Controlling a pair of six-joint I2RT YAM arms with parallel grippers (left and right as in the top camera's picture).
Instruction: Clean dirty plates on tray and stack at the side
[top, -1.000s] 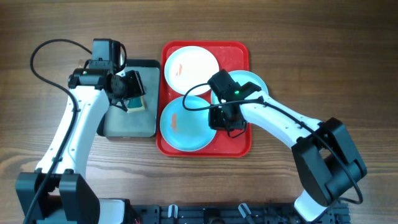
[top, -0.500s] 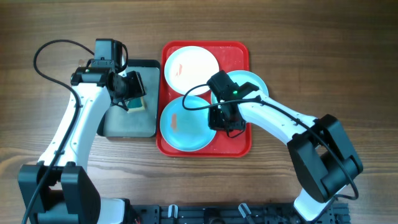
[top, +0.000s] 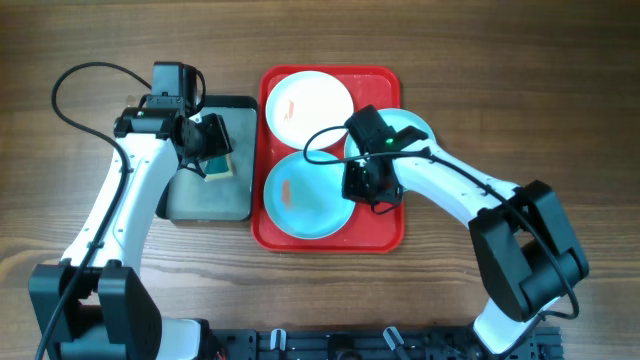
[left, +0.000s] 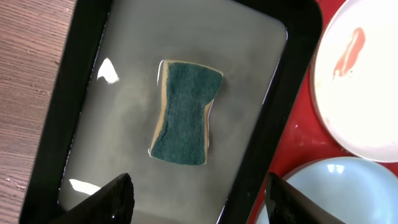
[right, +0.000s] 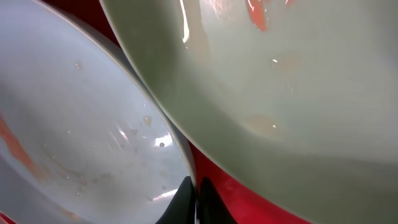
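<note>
Left of bright red rectangular plastic tray (top: 385, 85): dark grey rectangular tray (left: 87, 93), wet, holding green-topped yellow sponge (left: 185, 112). Left gripper (left: 202, 199) above it, fingers apart, empty. On red tray: white round plate (top: 308, 105) at far end and light turquoise round plate (top: 300, 195) at near end, both smeared orange-red. Right gripper (right: 194, 199) pinched together on its right rim. Second turquoise plate (top: 415, 130) overhanging red tray's right edge.

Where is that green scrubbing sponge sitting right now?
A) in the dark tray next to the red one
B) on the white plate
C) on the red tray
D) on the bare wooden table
A: the green sponge lies flat inside the dark tray, which sits beside the red tray holding the plates.
</note>
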